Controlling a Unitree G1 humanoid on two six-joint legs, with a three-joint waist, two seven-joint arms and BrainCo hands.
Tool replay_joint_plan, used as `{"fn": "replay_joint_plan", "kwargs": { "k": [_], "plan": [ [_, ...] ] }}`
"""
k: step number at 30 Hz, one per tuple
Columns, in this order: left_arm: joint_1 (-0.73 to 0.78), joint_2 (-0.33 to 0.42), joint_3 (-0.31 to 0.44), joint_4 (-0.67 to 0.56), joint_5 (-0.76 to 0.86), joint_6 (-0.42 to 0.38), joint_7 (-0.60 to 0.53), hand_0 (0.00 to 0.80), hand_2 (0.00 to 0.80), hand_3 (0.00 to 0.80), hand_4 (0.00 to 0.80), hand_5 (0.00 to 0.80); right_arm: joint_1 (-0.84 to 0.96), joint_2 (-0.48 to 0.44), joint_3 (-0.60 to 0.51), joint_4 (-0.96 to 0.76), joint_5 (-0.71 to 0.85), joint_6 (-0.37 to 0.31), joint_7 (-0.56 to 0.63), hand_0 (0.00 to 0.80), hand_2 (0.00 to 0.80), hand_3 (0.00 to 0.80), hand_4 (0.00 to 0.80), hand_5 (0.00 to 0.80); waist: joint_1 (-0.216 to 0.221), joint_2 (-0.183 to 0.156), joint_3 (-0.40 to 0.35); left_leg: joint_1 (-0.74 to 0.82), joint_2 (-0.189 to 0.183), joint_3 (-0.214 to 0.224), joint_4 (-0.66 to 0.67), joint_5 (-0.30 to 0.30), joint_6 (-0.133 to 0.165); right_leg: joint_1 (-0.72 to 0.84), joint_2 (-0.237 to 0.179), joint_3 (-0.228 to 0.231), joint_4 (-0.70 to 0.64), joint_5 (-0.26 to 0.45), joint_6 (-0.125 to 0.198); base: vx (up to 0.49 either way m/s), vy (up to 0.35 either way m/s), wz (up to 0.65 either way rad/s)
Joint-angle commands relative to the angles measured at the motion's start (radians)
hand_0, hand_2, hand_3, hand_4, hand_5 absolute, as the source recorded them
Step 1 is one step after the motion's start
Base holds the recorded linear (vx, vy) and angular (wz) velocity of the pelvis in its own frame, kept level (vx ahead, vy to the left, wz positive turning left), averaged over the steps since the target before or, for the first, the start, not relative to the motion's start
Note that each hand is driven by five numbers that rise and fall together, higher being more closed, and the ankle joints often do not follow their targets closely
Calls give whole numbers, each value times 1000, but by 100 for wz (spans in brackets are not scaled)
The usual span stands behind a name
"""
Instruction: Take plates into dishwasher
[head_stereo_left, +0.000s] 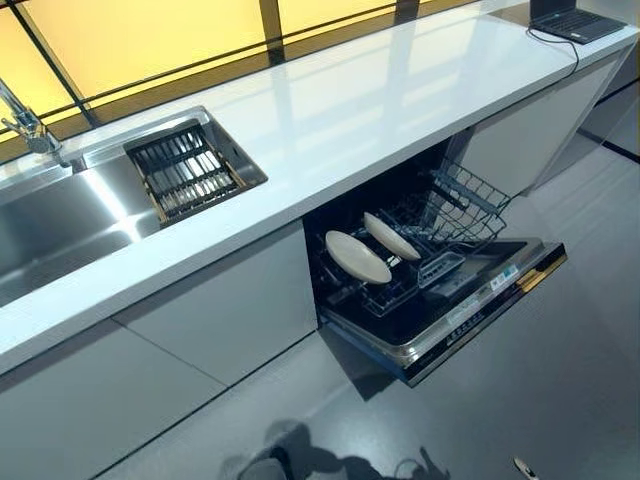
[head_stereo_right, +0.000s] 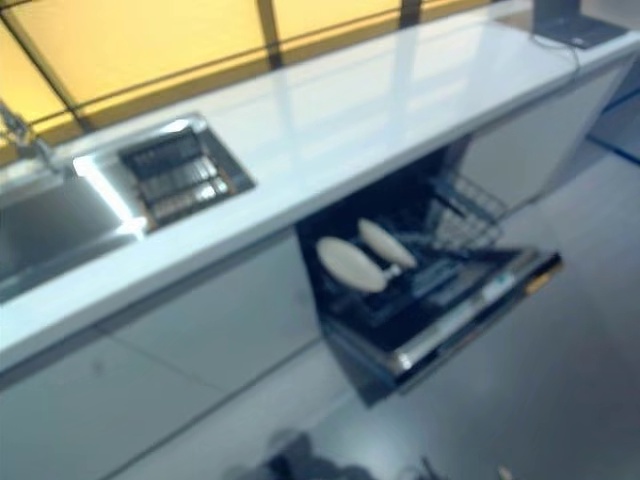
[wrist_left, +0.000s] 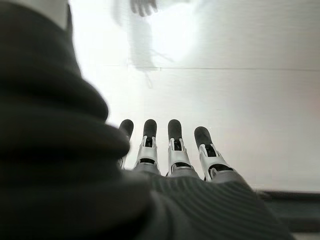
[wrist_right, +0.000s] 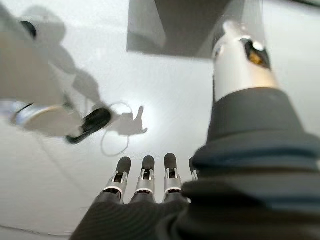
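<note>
Below the long white countertop (head_stereo_left: 330, 120), our head views show two pale oval plates (head_stereo_left: 357, 257) standing on edge, side by side in the dark wire rack (head_stereo_left: 440, 215) of an open dishwasher (head_stereo_left: 440, 300), its door (head_stereo_left: 470, 310) folded down to the right. Far left sits a steel sink (head_stereo_left: 60, 225) holding a slatted drain tray (head_stereo_left: 185, 170). Of our hands, only the right thumb's tip appears there. The wrist views show them: our left hand (wrist_left: 170, 155) and right hand (wrist_right: 145, 185) both hang with fingers straight and relaxed, empty, above pale grey floor (wrist_right: 60, 165). The right thumb is visible.
</note>
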Motion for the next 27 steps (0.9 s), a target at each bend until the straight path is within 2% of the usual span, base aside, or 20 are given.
{"fn": "replay_joint_plan", "kwargs": {
  "k": [1,3,4,6,13,18,22,27],
  "plan": [
    [-43,5,-40,-11,60,-39,-14,0,0,0,0,0,-114,5,-16,13,130,-60,-34,0,0,0,0,0,8,20,63,112,-37,-62,54,-177,37,-81,136,3,-5,40,-137,-111,35,10],
    [-40,12,-58,-23,60,-46,-32,0,0,0,0,0,-126,6,-23,19,141,-76,-32,0,0,0,0,0,12,34,80,88,-36,-57,90,-194,40,-88,129,5,-6,49,-132,-86,51,-18],
    [-28,11,-65,-24,49,-40,-41,0,0,0,0,0,-145,1,-28,19,160,-95,-48,0,0,0,0,0,14,56,98,85,-42,-54,83,-186,43,-97,120,9,-6,60,-122,-72,78,-6],
    [-12,14,-68,-32,45,-37,-43,0,0,0,0,0,-178,-23,-38,11,218,-103,-64,0,0,0,0,0,20,79,115,67,-53,-63,85,-181,39,-110,116,16,-17,66,-121,-87,69,9],
    [33,-18,-89,-44,35,-43,-83,0,0,0,0,0,-240,-52,-58,-63,320,-161,-56,0,0,0,0,0,24,147,166,13,-65,-63,127,-171,34,-166,84,19,39,43,-139,-59,38,1],
    [45,-47,-123,-80,22,-40,-84,0,0,0,0,0,-304,-67,-21,-124,311,-164,-35,0,0,0,0,0,37,174,168,12,-78,-76,91,-141,29,-175,75,14,41,39,-146,-29,26,5],
    [42,-65,-145,-98,-3,-39,-72,0,0,0,0,0,-369,-74,25,-157,287,-175,-23,0,0,0,0,0,58,192,162,28,-94,-104,29,-108,21,-167,73,3,33,33,-149,-35,22,17],
    [42,-80,-156,-81,-42,-46,-72,0,0,0,0,0,-487,-89,79,-189,276,-186,-94,0,0,0,0,0,85,212,147,45,-110,-123,-5,-89,11,-152,56,-27,50,7,-160,-21,47,17]
  ]
}}
